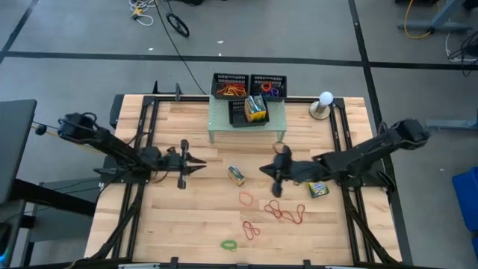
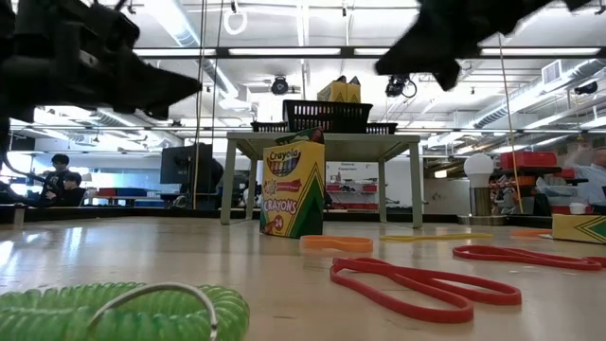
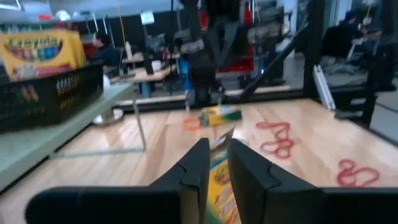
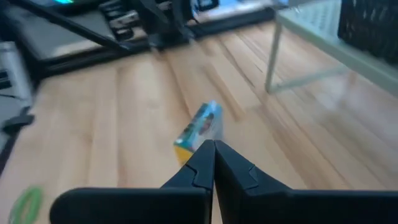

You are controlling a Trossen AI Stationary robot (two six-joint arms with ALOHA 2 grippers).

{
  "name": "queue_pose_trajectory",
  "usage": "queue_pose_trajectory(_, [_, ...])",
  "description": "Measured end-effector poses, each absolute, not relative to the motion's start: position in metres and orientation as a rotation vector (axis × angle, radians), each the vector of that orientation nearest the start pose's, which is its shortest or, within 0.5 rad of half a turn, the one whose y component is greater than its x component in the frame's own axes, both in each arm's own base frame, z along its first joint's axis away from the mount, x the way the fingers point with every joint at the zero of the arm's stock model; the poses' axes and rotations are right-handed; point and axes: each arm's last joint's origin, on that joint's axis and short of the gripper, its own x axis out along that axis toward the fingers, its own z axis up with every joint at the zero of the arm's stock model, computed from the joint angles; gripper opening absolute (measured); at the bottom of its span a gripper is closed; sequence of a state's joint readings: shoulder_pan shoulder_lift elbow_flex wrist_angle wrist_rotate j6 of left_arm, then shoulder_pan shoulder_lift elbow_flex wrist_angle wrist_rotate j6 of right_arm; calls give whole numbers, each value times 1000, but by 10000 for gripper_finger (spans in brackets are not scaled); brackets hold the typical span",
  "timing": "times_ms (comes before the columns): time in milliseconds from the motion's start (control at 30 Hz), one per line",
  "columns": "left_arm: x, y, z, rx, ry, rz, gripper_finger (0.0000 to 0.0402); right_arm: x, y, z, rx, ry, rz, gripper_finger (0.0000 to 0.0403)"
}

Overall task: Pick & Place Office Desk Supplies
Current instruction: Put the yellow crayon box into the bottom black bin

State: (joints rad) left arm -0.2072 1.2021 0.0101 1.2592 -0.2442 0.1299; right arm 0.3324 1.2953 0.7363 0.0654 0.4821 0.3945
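The wooden table (image 1: 187, 217) fills the middle of the high view. The left arm enters from the frame's left, and the left gripper (image 1: 200, 166) sits left of centre. In its wrist view the fingers (image 3: 198, 168) stand a narrow slit apart and hold nothing. The right arm enters from the right, and the right gripper (image 1: 266, 172) is just right of centre. Its jaws are pressed together and empty.

At upper centre is a pale green riser (image 1: 224, 123) with a black tray (image 1: 234, 113) on it holding crayon boxes (image 1: 256, 108). Behind it, two more trays (image 1: 230, 79) hold rubber bands (image 1: 233, 91).

One loose box (image 1: 236, 175) lies at centre between the grippers, touching neither. Another box (image 1: 319, 190) lies right of centre under the right arm.

Lower centre has an orange band (image 1: 246, 198), red bands (image 1: 287, 214) and a green band (image 1: 228, 244).
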Motion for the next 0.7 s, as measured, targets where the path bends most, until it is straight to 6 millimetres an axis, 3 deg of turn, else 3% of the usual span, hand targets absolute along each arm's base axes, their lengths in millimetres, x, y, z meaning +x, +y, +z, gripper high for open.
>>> queue_pose_trajectory(200, [171,-15,150,131,-34,72,52,310,72,254,326,632,-371,38])
queue_pose_trajectory(433, [172,-6,152,134,-50,124,52,362,78,269,325,792,-428,131])
queue_pose_trajectory(533, [172,-4,151,135,-37,140,52,376,81,267,302,846,-443,174])
queue_pose_trajectory(700, [172,-4,150,136,-31,138,51,388,84,245,295,916,-477,227])
